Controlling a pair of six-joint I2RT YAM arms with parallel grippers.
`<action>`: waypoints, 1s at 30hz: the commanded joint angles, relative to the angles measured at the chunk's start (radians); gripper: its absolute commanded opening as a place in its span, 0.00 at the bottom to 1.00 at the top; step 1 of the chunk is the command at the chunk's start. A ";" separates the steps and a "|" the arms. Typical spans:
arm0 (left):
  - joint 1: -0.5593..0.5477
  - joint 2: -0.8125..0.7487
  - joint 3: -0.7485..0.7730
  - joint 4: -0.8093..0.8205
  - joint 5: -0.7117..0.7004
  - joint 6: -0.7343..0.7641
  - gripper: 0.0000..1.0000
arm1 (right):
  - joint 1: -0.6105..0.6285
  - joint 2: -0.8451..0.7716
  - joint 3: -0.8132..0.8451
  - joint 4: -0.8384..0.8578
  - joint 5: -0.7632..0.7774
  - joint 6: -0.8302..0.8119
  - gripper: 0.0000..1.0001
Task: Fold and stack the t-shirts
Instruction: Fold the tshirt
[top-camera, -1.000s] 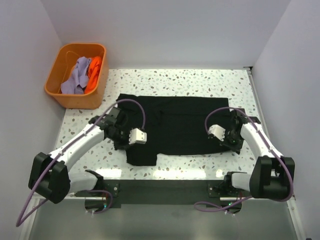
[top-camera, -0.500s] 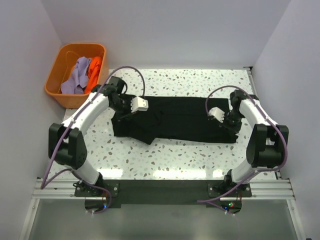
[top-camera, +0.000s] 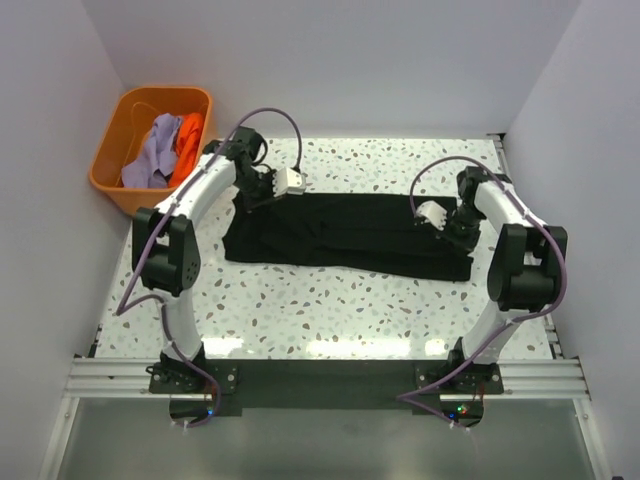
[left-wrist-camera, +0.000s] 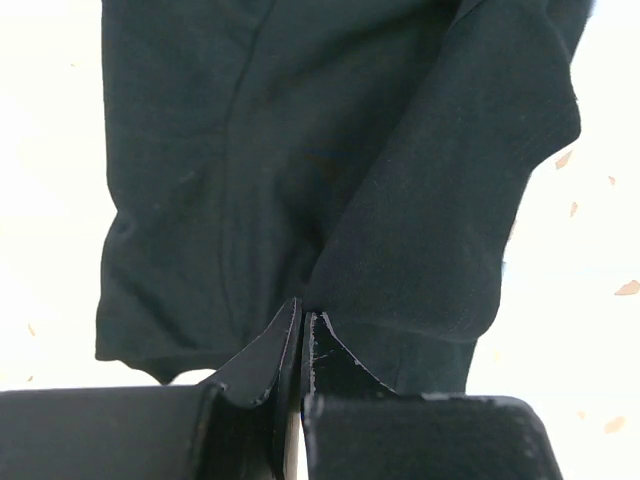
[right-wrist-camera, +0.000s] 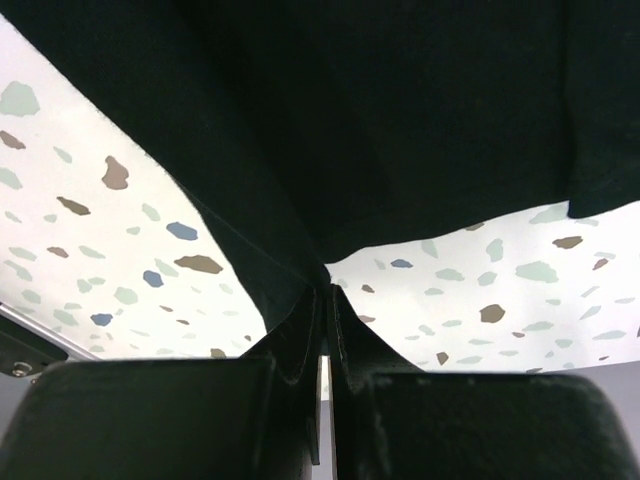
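Two: left tool (left-wrist-camera: 300, 318), right tool (right-wrist-camera: 326, 290), clamped on black shirt (top-camera: 340, 235), 9 and 3 o'clock ends. Half-fold in hand; next, likely lay flat, release.

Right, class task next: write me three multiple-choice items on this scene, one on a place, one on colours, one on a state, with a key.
1. Where is the tub?
A. by the far left corner of the table
B. in the middle of the table
C. by its near right corner

2. What lies in the tub?
A. a green shirt and a white shirt
B. a lavender shirt and an orange shirt
C. two blue shirts

3. The left fingers are:
A. wide open
B. shut on the tub's rim
C. shut on the black shirt

Key: 1 A, the top view shows it there; 2 B, both colours show inside it; 3 C, the wrist view shows the fingers pinched on black cloth.
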 joint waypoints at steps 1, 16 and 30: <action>0.019 0.038 0.084 -0.031 -0.015 0.049 0.00 | -0.003 0.023 0.052 -0.005 -0.003 0.027 0.00; 0.042 0.138 0.193 -0.028 -0.017 0.055 0.00 | -0.003 0.124 0.163 0.068 0.051 0.058 0.00; 0.042 0.175 0.210 0.000 -0.032 0.035 0.00 | 0.011 0.233 0.302 0.053 0.063 0.057 0.00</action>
